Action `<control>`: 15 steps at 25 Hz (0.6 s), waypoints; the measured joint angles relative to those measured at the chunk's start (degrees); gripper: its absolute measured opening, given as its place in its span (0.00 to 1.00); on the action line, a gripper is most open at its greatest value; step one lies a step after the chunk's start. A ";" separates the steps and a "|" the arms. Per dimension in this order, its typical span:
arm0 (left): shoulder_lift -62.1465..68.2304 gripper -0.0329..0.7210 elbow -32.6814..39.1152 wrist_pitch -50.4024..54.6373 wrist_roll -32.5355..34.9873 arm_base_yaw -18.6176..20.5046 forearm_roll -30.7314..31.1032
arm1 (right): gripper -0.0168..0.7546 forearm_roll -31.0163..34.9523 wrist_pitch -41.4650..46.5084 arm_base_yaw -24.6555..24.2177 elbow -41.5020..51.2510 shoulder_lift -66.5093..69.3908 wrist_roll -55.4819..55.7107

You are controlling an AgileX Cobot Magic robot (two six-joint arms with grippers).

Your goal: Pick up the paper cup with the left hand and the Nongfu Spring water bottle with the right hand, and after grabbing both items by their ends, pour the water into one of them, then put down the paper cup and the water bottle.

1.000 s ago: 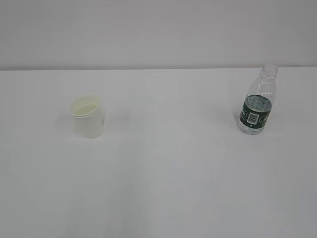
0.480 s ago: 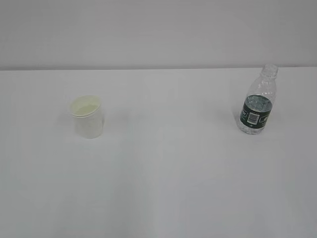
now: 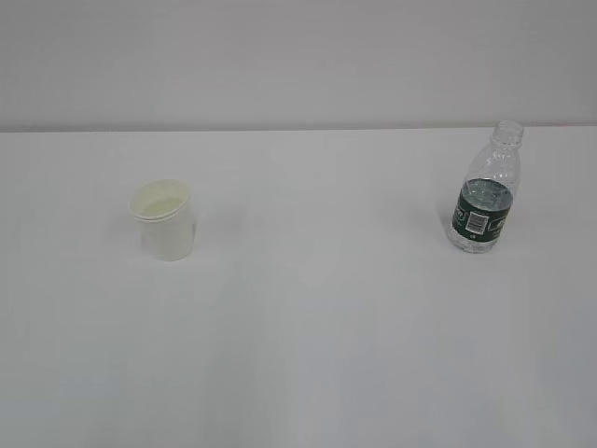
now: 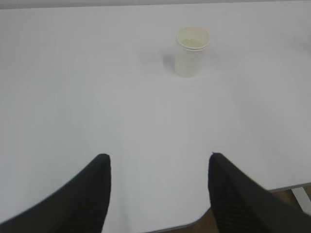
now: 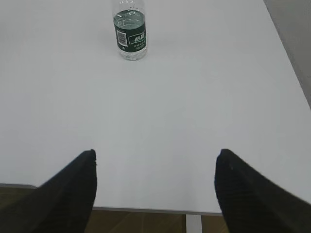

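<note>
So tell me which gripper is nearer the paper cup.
Left. The left gripper stands open at the table's near edge, with the paper cup ahead of it. The right gripper faces the water bottle; no cup shows there.

A plain white paper cup (image 3: pixel 166 223) with a cream-tinted inside stands on a white table (image 3: pixel 308 317). To the cup's right, a clear plastic water bottle (image 3: pixel 485 191) carries a dark green label with white print and a white barcode patch. Black gripper fingers (image 4: pixel 92 191) frame both wrist views.
</note>
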 joint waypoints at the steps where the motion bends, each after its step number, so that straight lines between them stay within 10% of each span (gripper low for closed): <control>1: 0.00 0.64 0.08 0.00 0.00 0.00 0.00 | 0.75 0.00 -0.10 0.00 0.00 0.00 0.00; 15: 0.00 0.64 0.08 0.14 0.00 0.00 -0.12 | 0.74 0.11 -2.12 0.00 1.38 0.00 0.00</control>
